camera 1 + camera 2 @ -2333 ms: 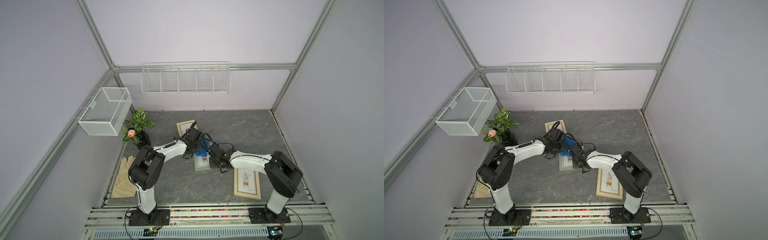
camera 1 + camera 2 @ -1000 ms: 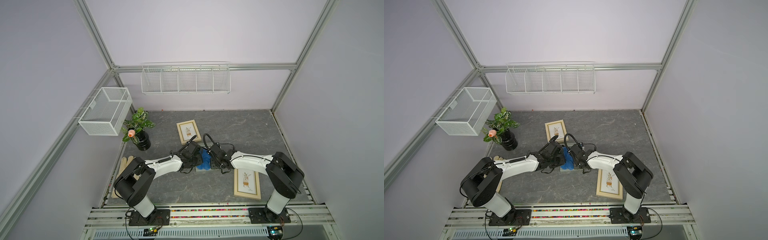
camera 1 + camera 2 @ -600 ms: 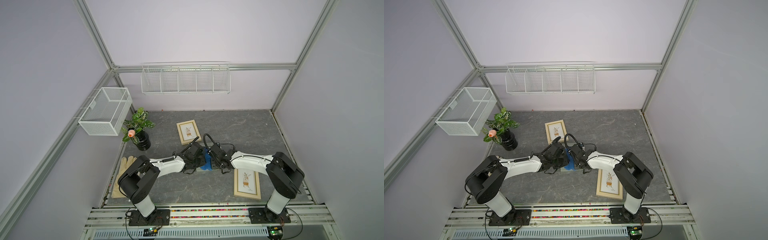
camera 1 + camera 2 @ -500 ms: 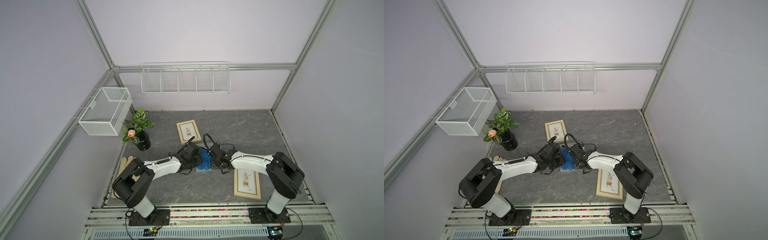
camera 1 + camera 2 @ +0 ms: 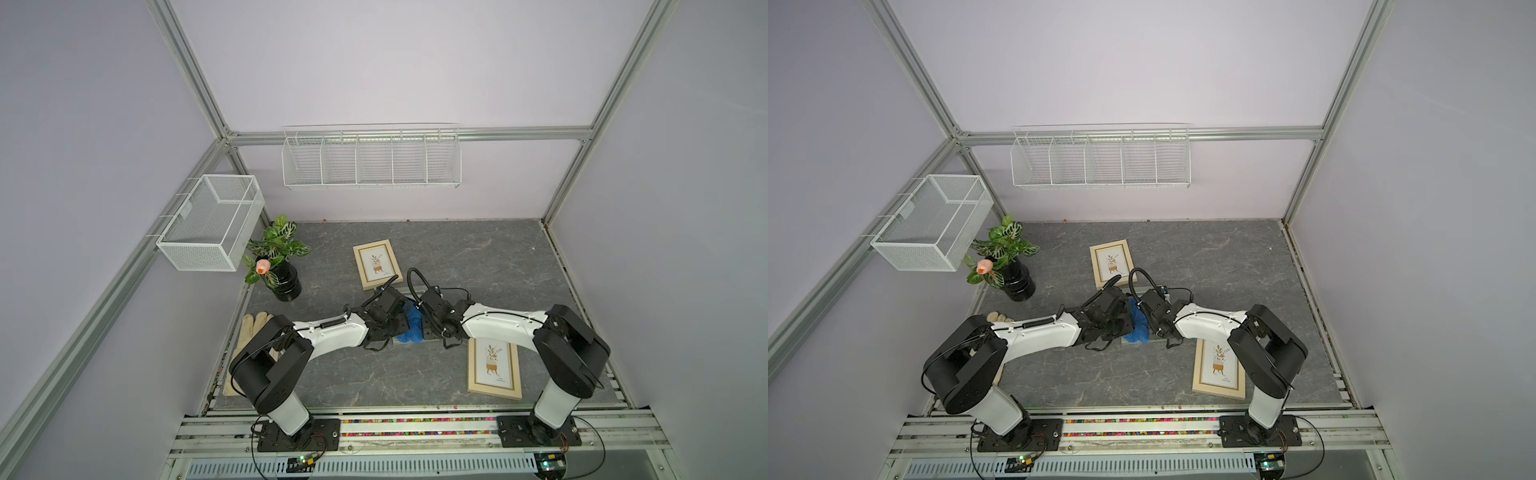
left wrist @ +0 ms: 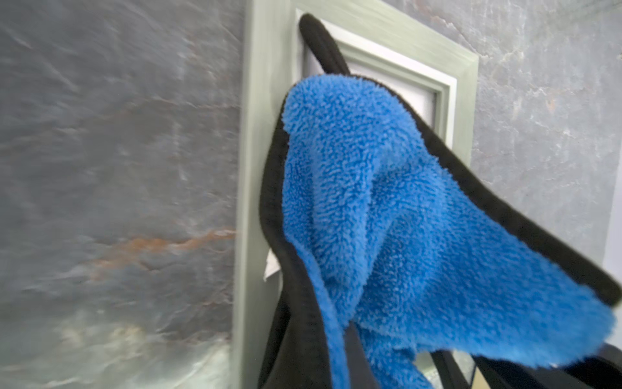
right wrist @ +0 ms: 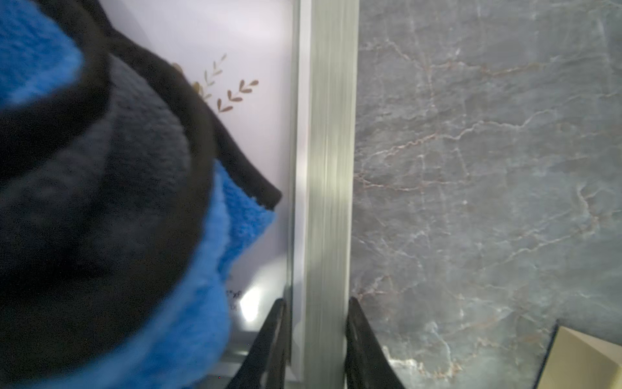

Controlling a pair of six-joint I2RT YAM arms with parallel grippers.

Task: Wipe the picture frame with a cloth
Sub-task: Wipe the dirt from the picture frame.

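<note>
"Where is the cloth right now?"

"From my screen, the cloth (image 6: 387, 219) hangs bunched from the left hand (image 5: 397, 322), blue plush side out with the dark edging showing. It drapes down onto the glass of the picture frame (image 6: 255, 134). The cloth hides that hand's tips in the left wrist view, but the hand is pressed together on the cloth."

"And the frame itself?"

"It's the grey-green one, lying flat on the table (image 5: 478, 257) in the middle, between my two arms. In both top views the cloth (image 5: 411, 326) (image 5: 1138, 324) covers the side nearer the left arm, and only a strip of the frame shows past it."

"What is the right hand doing?"

"The right hand (image 7: 315, 301) is parted only narrowly and pinches the frame's side rail (image 7: 326, 168). I see its black fingers (image 7: 269, 343) straddling it, one on the glass side and one on the table side, both against the rail. In the right wrist view a corner of the cloth comes close to that rail. The printed leaf sprig shows on the glass beside it."

"Anything else nearby?"

"Two light wooden frames lie flat on the table: the far wooden frame (image 5: 377, 264) just beyond the hands toward the back wall, and the near wooden frame (image 5: 494, 368) beside the right arm. A beige glove (image 5: 249, 328) lies at the table's left edge, well apart."
</note>
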